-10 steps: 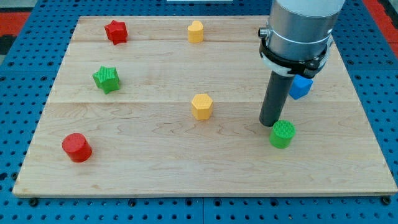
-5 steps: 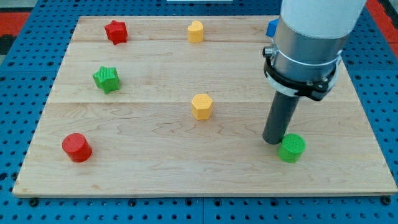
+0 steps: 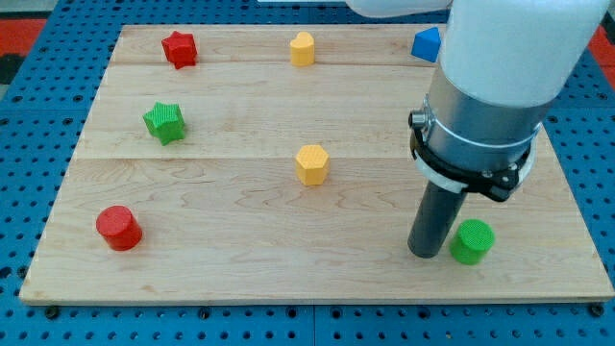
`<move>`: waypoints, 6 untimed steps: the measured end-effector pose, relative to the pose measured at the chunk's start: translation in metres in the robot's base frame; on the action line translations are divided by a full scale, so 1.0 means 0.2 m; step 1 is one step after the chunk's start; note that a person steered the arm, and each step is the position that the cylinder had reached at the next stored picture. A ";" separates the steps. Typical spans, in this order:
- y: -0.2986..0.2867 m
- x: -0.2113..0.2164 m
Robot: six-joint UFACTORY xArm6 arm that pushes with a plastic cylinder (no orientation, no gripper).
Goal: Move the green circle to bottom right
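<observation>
The green circle (image 3: 472,241) lies near the board's bottom right. My tip (image 3: 427,254) stands on the board just to the left of it, touching or nearly touching its left side. The dark rod rises from there into the grey arm body, which hides part of the board's right side.
A green star (image 3: 164,122) lies at the left, a red star (image 3: 179,48) at the top left, a red circle (image 3: 119,228) at the bottom left. Yellow blocks lie at the top middle (image 3: 303,48) and centre (image 3: 312,164). A blue block (image 3: 425,44) shows at the top right. The wooden board (image 3: 240,269) sits on a blue pegboard.
My tip and the arm have moved right and toward the view's bottom. The green circle has slid the same way, ahead of the tip. The arm now hides the blue block seen on the right before.
</observation>
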State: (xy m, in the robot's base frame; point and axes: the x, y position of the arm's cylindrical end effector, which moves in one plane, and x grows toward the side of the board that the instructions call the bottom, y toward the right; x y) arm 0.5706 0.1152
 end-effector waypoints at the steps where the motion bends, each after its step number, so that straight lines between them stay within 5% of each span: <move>1: 0.00 0.00; 6: 0.21 -0.01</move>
State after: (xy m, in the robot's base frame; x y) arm 0.5681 0.1568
